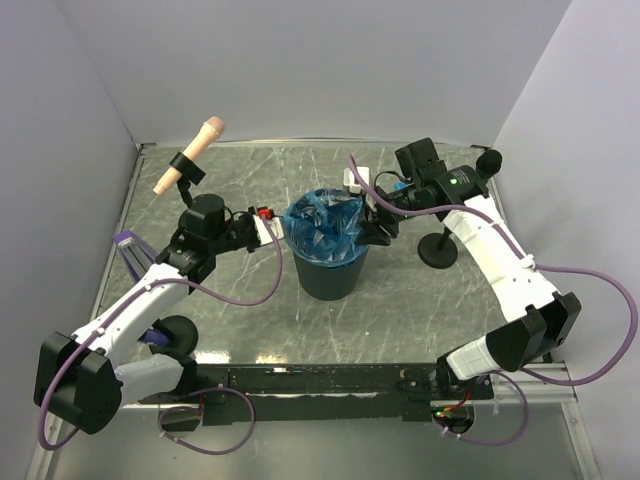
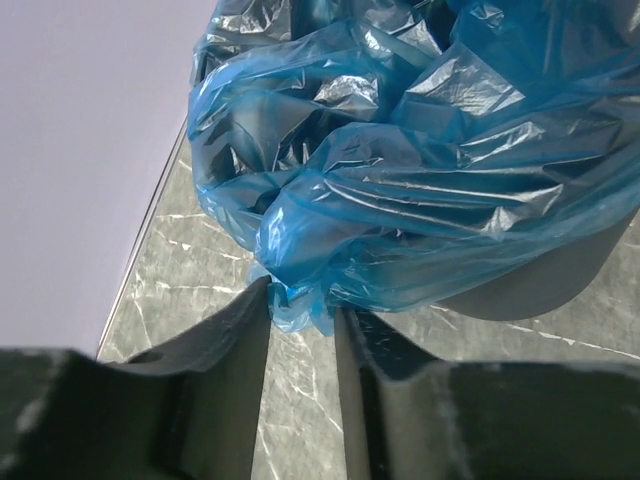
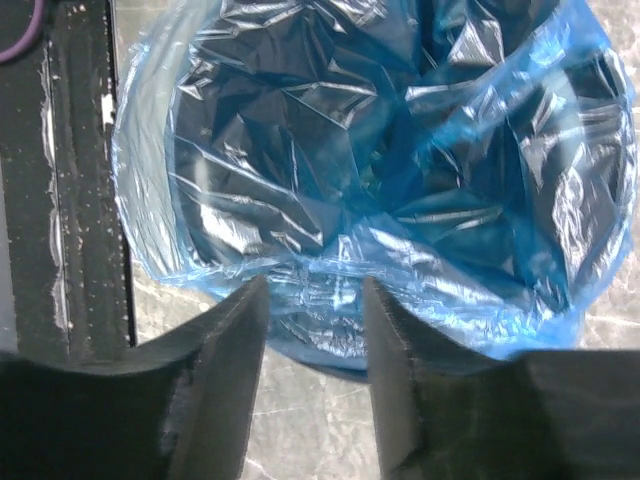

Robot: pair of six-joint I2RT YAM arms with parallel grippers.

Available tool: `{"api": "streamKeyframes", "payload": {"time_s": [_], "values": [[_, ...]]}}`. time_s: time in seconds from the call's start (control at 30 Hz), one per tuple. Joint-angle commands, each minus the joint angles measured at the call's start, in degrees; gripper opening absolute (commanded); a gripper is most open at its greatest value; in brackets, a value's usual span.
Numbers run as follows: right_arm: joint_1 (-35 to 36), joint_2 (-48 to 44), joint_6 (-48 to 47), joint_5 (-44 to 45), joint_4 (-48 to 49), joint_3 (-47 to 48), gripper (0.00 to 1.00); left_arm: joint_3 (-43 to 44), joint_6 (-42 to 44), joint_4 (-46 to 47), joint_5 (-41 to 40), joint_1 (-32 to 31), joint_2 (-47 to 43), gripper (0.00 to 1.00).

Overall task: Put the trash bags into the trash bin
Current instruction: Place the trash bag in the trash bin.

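The trash bin (image 1: pixel 330 275) stands mid-worktop, and the trash bag (image 1: pixel 322 225) is bunched in its mouth (film spilling over the rim). The left gripper (image 2: pixel 302 305) pinches a bunched fold at the bin's left side. The right gripper (image 3: pixel 312 290) straddles the opposite edge, jaws apart.

Left arm (image 1: pixel 140 300), right arm (image 1: pixel 495 255) – links clad in white shells, joints housed in black. Purple cables (image 1: pixel 236 299) looped along both. Fingers (image 2: pixel 215 390) moulded dark grey, matte, tapered – green light (image 1: pixel 452 181) seen on right wrist.
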Motion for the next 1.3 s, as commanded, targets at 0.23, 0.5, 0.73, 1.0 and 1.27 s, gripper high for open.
{"api": "streamKeyframes", "payload": {"time_s": [0.23,0.5,0.73,1.0,1.27], "values": [[1.9,-5.0,-3.3,1.8,0.3,-1.7,0.0,0.4,1.4,-0.1,-1.8,-0.7,-2.0,0.03],[2.2,-13.4,9.3,4.8,3.4,-8.0,0.0,-0.6,1.3,-4.0,-1.0,-0.7,-5.5,0.01],[6.7,-15.8,8.5,5.8,8.2,-9.2,0.67,-0.5,0.5,-3.6,-0.7,-1.0,-5.2,0.01],[9.1,-7.3,21.8,21.7,12.5,-3.0,0.71,-0.5,-0.1,-3.7,-1.7,-2.1,-5.6,0.01],[12.3,-3.6,39.6,35.7,9.5,3.8,0.77,-2.4,-0.2,-4.5,-3.0,-3.6,-7.4,0.01]]}}
